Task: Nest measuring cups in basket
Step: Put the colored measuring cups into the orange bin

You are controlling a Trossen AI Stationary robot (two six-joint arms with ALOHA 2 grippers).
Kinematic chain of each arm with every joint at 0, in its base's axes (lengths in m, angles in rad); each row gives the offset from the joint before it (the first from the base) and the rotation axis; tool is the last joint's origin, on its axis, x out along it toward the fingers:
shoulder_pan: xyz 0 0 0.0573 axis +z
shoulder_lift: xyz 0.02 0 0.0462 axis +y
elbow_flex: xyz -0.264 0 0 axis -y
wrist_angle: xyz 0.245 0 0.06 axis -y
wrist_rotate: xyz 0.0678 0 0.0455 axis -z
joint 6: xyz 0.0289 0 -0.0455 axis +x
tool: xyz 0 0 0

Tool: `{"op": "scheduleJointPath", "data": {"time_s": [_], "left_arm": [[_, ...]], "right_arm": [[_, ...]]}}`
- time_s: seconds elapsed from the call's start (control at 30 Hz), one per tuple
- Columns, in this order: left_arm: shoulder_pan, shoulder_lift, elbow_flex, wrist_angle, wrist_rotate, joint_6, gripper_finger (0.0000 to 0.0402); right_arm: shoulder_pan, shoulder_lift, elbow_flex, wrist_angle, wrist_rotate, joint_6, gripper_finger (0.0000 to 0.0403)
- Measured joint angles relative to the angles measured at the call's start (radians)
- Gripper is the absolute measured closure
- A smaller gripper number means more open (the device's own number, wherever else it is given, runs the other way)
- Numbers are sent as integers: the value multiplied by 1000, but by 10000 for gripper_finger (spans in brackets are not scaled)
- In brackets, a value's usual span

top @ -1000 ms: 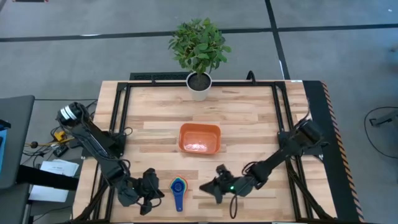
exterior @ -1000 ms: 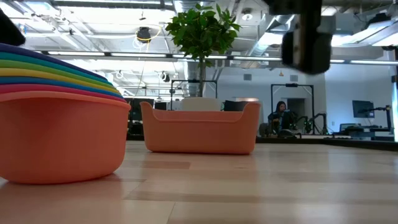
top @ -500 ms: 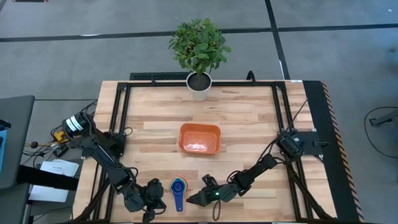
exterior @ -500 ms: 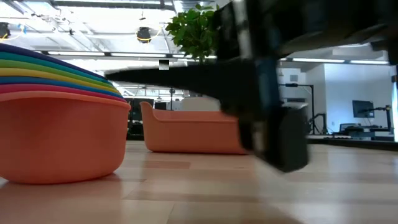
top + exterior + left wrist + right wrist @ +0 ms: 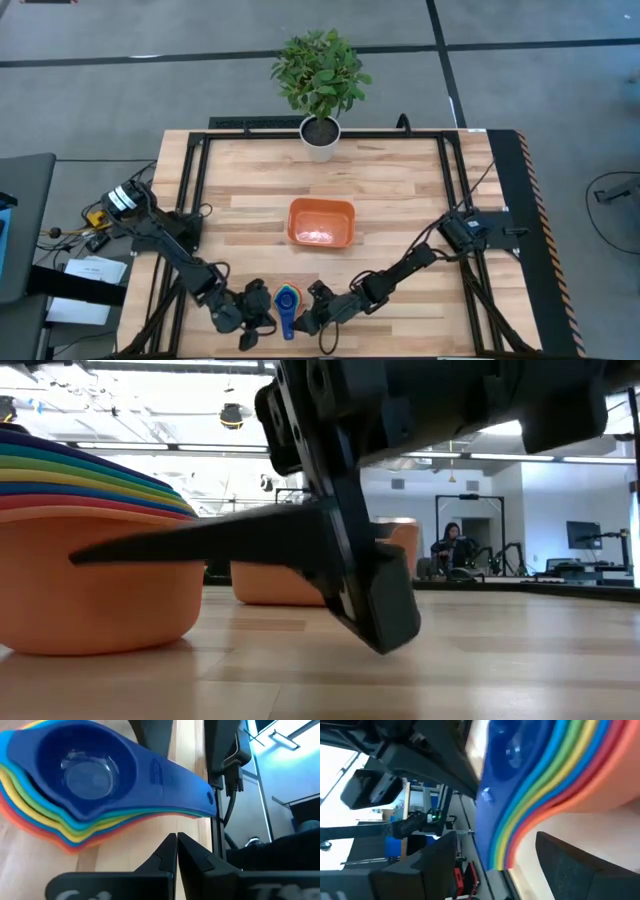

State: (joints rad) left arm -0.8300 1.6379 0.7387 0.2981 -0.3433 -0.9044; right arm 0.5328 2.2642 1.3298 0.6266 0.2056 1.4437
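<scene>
Surface: a light wooden table [image 5: 400,190] with a black frame along its edges, standing on a grey floor. The low view looks across it into a large lit hall where a person [image 5: 451,546] sits far behind.

Left side: the left gripper [image 5: 258,318] lies low at the table's near edge, just beside the cups [image 5: 287,301]. In the left wrist view its fingers [image 5: 170,857] are pressed together, holding nothing, with the tips just short of the cups' handles.

Centre: the cups are stacked one inside another, blue on top and orange-red at the bottom, resting on the table near its front edge with the handles pointing toward that edge. The basket [image 5: 321,222] stands in the table's middle, well apart from the stack and beyond it. A potted plant [image 5: 321,85] stands at the far edge, behind the basket.

Right side: the right gripper [image 5: 305,319] reaches in from the right and sits just beside the stack. Its fingers are spread wide, one on either side of the stack's handle end. In the low view this gripper blocks much of the basket.
</scene>
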Motion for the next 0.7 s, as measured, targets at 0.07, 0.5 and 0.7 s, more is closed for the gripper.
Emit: {"op": "scheduleJointPath", "data": {"time_s": [0.07,0.5,0.7], "left_arm": [[13,0,0,0,17,12,401],[76,-1,0,17,36,39,401],[104,-1,0,19,35,44,401]], "right_arm": [[0,-2,2,-16,-2,11,112],[-5,-1,1,-45,-41,52,112],[-4,-1,1,11,-40,51,112]]}}
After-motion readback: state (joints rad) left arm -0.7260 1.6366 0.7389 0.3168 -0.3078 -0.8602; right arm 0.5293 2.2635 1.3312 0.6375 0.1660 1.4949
